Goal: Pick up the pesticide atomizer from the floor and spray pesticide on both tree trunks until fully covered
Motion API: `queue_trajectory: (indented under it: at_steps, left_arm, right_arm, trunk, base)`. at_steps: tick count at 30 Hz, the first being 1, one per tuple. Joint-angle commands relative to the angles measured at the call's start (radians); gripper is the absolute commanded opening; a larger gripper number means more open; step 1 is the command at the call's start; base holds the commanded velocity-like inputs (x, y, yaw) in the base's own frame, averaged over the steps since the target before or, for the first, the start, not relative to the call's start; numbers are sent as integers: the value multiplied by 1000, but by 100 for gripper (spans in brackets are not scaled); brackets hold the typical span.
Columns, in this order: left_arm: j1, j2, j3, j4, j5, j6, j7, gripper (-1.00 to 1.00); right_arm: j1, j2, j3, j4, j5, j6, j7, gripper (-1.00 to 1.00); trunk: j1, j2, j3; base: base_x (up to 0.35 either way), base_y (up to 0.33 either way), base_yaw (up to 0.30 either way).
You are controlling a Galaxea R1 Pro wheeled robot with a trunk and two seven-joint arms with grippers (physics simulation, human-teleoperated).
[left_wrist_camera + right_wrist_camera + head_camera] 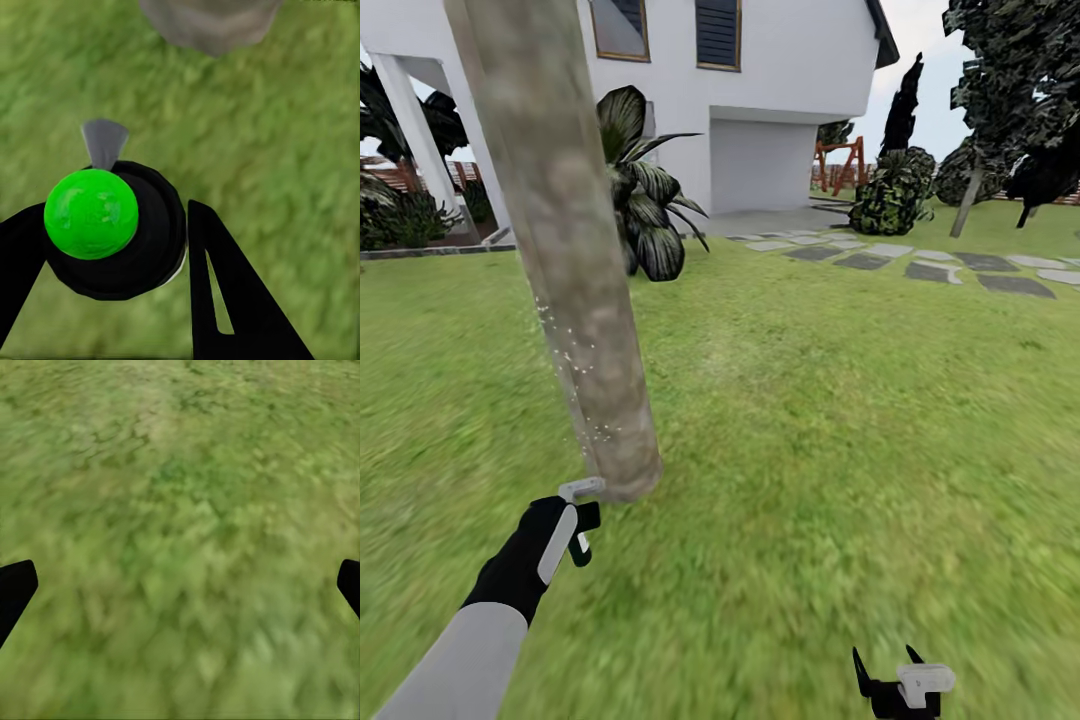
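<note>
From the head view, the left gripper [582, 522] sat at the foot of the tree trunk [565, 250], its fingers closed around the pesticide atomizer [582, 515], whose small dark and white body showed just below the fingers. Fine white specks dotted the trunk's side above the nozzle. Past the trunk stood a broad-leaved plant [645, 190], the white house [760, 90] and grey stepping stones [920, 262] across the lawn [840, 420]. The right gripper [890, 672] hung low over the grass, well apart from the trunk, its dark fingers spread with nothing between them. In the left wrist view, the atomizer [112, 229] sat clamped between the black fingers [225, 300], showing a dark round body with a bright green disc, its grey nozzle pointing beyond the fingertips toward the trunk base [210, 22]. In the right wrist view, both finger [15, 589] tips stood wide apart over bare grass [180, 525].
</note>
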Motion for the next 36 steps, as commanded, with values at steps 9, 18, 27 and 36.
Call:
queue_trajectory:
  at_steps: [9, 18, 27, 36]
  left_arm:
    - [0, 0, 0, 1, -1, 0, 0, -100]
    - [0, -3, 0, 1, -1, 0, 0, -100]
    - [0, -5, -1, 2, -1, 0, 0, -100]
    - [0, -6, -1, 3, -1, 0, 0, -100]
  right_arm:
    - [0, 0, 0, 0, 0, 0, 0, 100]
    - [0, 0, 0, 0, 0, 0, 0, 100]
    - [0, 0, 0, 0, 0, 0, 0, 100]
    - [0, 0, 0, 0, 0, 0, 0, 100]
  trunk:
    - [0, 0, 0]
    - [0, 0, 0]
    - [0, 0, 0]
    - [0, 0, 0]
  base:
    - [138, -266, 98]
    - [155, -263, 0]
    - [155, -263, 22]
    - [154, -263, 260]
